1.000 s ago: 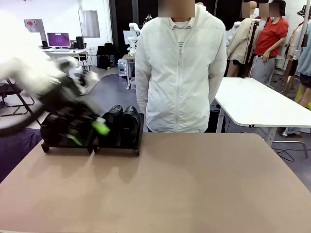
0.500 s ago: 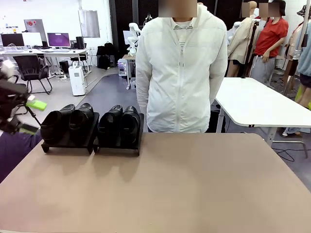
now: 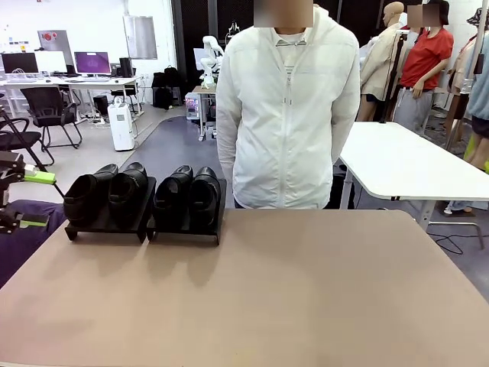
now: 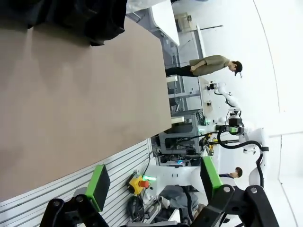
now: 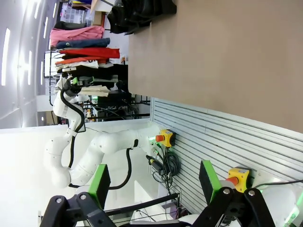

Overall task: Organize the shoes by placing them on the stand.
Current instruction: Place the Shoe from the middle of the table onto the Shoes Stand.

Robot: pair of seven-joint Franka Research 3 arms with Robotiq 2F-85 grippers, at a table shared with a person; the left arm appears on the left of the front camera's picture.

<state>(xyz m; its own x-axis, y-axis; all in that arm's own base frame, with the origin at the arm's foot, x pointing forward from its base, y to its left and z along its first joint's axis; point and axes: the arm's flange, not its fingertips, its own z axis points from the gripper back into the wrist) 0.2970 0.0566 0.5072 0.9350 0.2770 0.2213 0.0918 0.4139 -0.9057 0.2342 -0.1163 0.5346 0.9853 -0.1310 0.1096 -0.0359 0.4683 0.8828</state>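
Four glossy black shoes stand on the stand at the table's far left: one pair on the left platform, the other pair on the right platform. My left gripper hangs open and empty off the table's left edge, apart from the shoes. In the left wrist view, the left gripper is open beside the bare tabletop, with the shoes far off at the top. The right wrist view has the right gripper open and empty, the shoes distant at its top.
A person in a white jacket stands at the far edge, both hands out of sight. The brown table spreads wide in front of the stand. A white table stands behind at the right. The left arm is in the right wrist view.
My left gripper has pulled away from the left pair of shoes, leftward past the table's edge. The shoes stay on the stand.
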